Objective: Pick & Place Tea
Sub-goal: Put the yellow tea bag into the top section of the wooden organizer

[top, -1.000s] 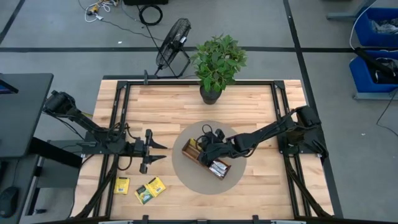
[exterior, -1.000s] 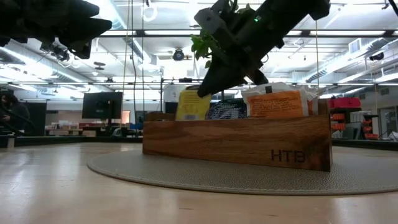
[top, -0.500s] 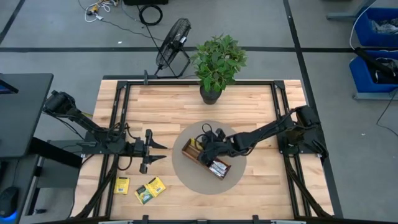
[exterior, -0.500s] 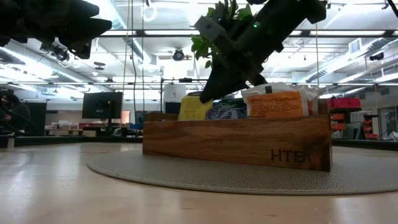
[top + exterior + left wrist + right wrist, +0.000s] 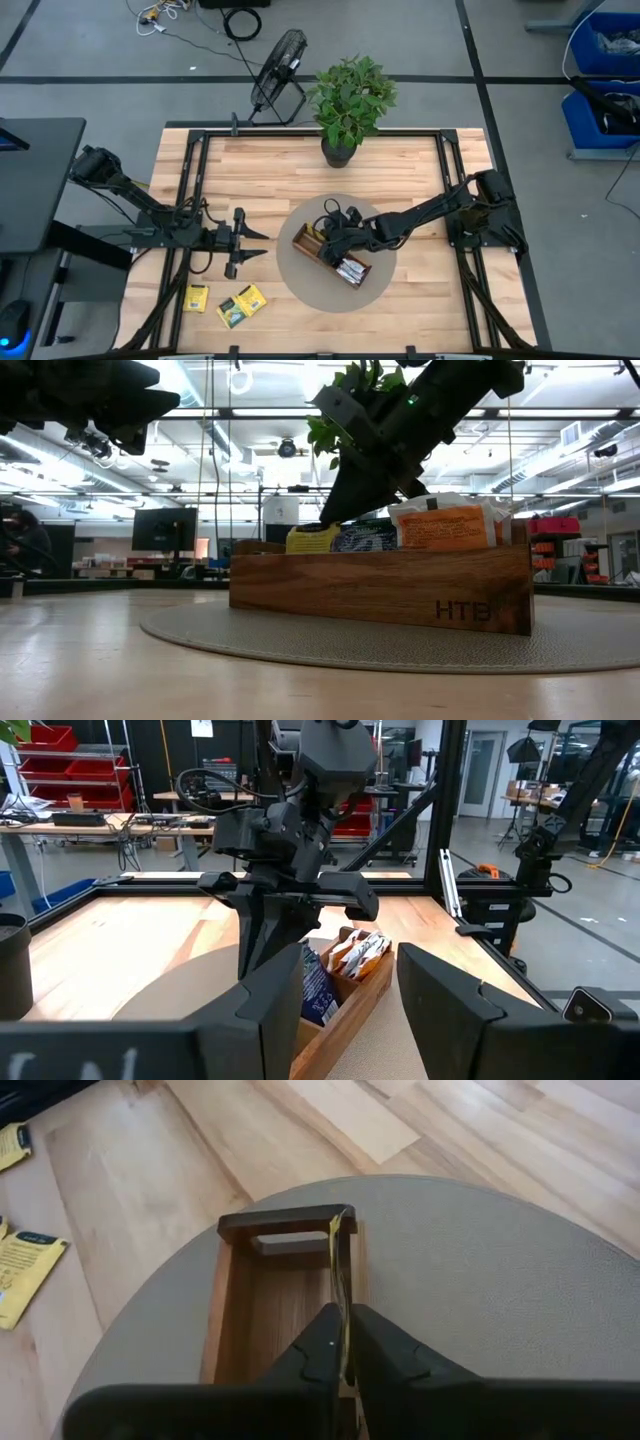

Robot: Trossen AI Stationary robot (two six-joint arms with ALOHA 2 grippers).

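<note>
Progress: your right claw (image 5: 343, 1342) pinches yellow sachet (image 5: 339, 1280) edge-on inside wooden tray (image 5: 232, 1295) end slot, release pending. Left claw (image 5: 250, 243) spread, idle. Yellow sachets on table (image 5: 228, 303) left for you.

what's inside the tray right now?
The tray holds upright sachets: yellow under the right claw, navy, orange-and-white. Its wall hides their lower halves and the floor.

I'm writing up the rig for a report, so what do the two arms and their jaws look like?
Both arms, left arm and right arm, are matte black and jointed, with black cables looped alongside. Each ends in two flat, dark, tapered fingers. No markings show on either.
</note>
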